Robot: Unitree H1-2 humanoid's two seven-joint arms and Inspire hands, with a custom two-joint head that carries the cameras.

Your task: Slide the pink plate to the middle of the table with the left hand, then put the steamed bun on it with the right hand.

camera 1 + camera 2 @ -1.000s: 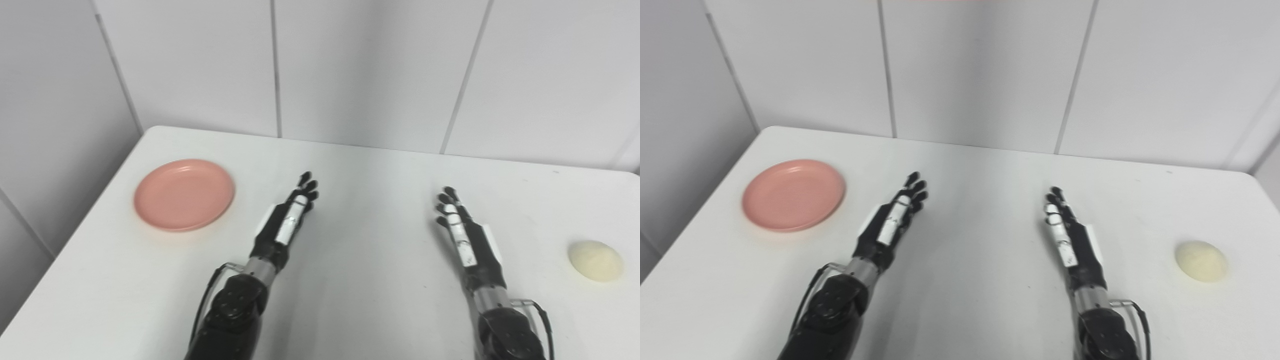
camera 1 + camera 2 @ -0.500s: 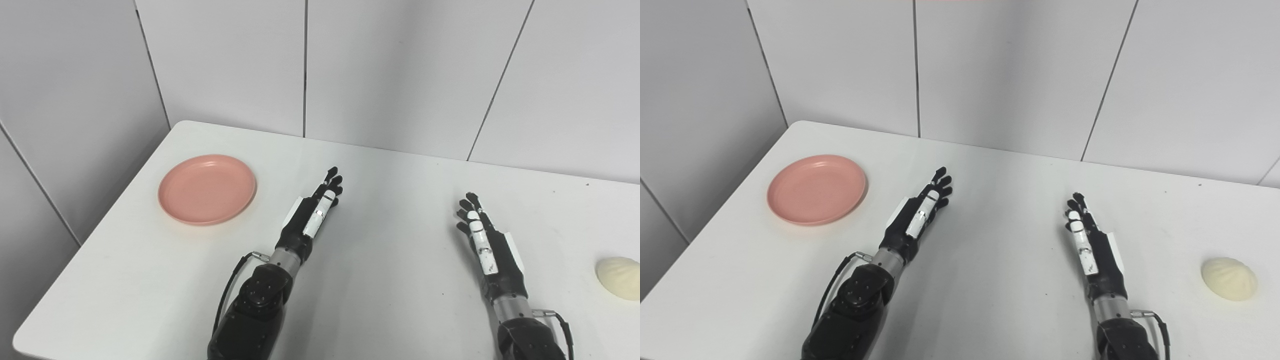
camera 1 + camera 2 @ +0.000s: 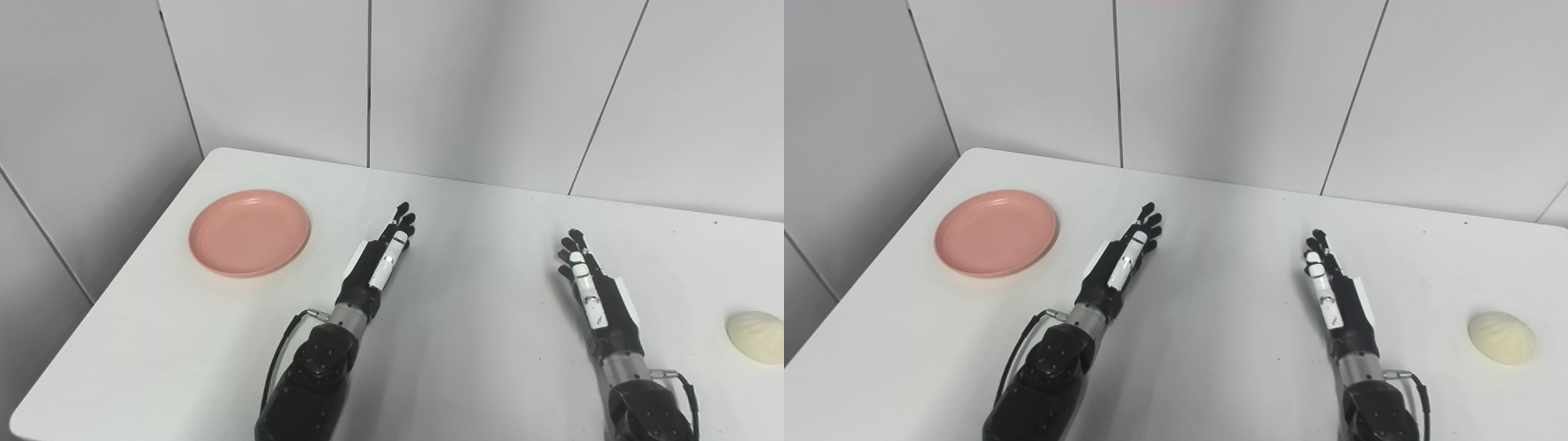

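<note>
White worktop (image 3: 465, 343): plate (image 3: 249, 232) at 10 o'clock, bun (image 3: 757, 337) at 3. Both hands, left (image 3: 383, 260) and right (image 3: 591, 294), fingers spread, empty. Sliding step unstarted; left must reach plate rim.

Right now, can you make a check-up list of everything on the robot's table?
Surface: white table, a few tiny dark specks.
Job's things: pink plate empty, near the left edge; steamed bun on the table at the far right, not on the plate.
Clutter: nothing seen.
Hands: left hand open, fingers straight, right of the plate and not touching it; right hand open, holding nothing, apart from the bun.
Cables: a thin black cable loops beside the left wrist; another cable at the right wrist.
Surroundings: grey wall panels with dark seams behind and left of the table.
</note>
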